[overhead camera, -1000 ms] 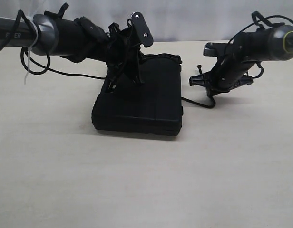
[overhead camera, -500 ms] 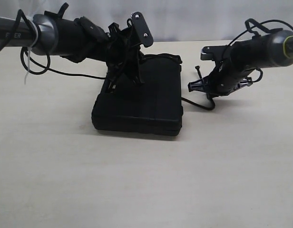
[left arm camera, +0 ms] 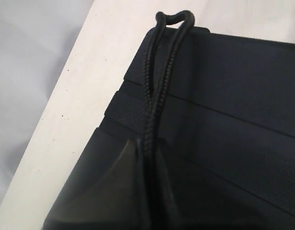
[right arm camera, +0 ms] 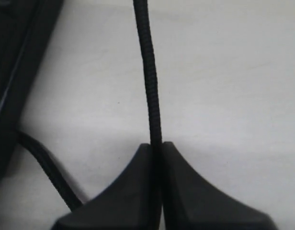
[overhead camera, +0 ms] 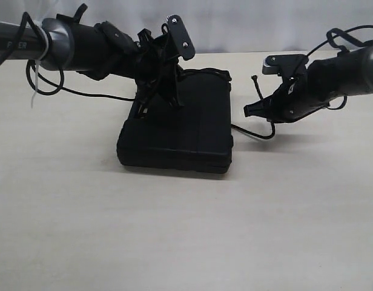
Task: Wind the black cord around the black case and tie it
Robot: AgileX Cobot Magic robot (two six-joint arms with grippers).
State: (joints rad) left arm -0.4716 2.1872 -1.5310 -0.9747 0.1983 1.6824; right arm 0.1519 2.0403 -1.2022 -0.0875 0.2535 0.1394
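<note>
Evidently the long, thin, black braided cord (left arm camera: pixel 157 91) is soft and light. It lies doubled across the top of the black, rigid, hard-shell case (overhead camera: pixel 180 136) and loops over one of its edges. A further stretch sags off the case's right side onto the pale table (overhead camera: pixel 174 230), whose back edge the case sits near. The left tool (left arm camera: pixel 145 143) is clamped on the doubled strands above the lid. The right tool (right arm camera: pixel 157 148) pinches a single strand, clear of the table just beside the case. The braid should grip well but goes slack easily, so it is best held close to the case and kept taut. A hard pull may slide the case.
</note>
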